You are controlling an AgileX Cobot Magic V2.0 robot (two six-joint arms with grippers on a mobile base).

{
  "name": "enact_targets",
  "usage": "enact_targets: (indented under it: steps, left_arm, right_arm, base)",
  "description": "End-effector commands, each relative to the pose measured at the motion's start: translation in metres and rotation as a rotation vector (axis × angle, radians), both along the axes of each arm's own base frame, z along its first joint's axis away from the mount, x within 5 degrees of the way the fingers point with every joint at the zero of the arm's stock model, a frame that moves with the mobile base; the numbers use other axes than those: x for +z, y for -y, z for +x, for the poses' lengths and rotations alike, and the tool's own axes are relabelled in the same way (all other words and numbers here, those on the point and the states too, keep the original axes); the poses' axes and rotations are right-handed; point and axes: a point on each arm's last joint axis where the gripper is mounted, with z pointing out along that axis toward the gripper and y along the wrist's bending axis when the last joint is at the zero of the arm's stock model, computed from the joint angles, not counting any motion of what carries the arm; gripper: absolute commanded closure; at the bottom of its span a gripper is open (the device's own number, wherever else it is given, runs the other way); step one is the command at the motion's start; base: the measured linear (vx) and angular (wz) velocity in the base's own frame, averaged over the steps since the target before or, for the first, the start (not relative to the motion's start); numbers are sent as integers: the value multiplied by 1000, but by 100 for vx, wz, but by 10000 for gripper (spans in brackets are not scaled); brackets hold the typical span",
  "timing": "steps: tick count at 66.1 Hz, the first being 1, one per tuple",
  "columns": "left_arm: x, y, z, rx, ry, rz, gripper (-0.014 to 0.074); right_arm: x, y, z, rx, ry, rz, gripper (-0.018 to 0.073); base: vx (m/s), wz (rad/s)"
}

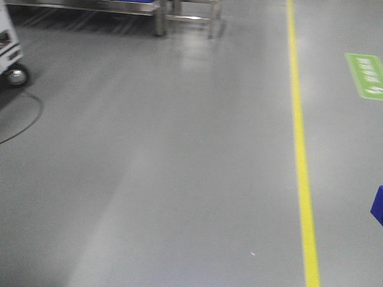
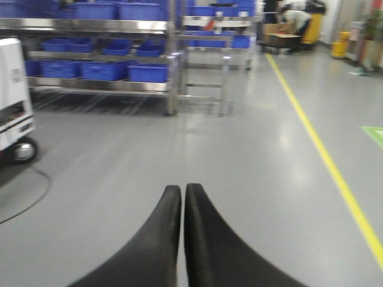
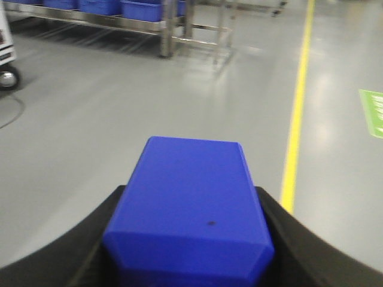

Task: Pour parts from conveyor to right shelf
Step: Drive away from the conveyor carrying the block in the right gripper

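**Carrying leg: part in grip, shelf not yet reached**

My right gripper [image 3: 190,190] pinches the blue part [image 3: 190,209] from both sides, above the bare grey floor [image 3: 90,131]. My left gripper [image 2: 182,189] is pressed together on nothing. I judge this to be the haul from conveyor to shelf. A steel shelf [image 2: 96,86] with blue bins [image 2: 146,73] stands far left; I cannot tell whether it is my target. Next comes a firm, level hold up to the shelf, then a tip.
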Motion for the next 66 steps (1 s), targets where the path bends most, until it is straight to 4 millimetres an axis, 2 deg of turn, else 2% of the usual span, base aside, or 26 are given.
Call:
enact_targets:
  steps: [1,22,66]
  left_arm:
    - [13,1,1,-8,82,-18,602]
    - [13,1,1,-8,82,-18,602]
    - [13,1,1,-8,82,-18,602]
  right_arm:
    - [15,2,2,-24,92,6,564]
    - [15,2,2,-24,92,6,564]
    - [15,2,2,-24,92,6,564]
  base:
    - [-32,-75]
    - [-30,-58]
    - [-17,-33]
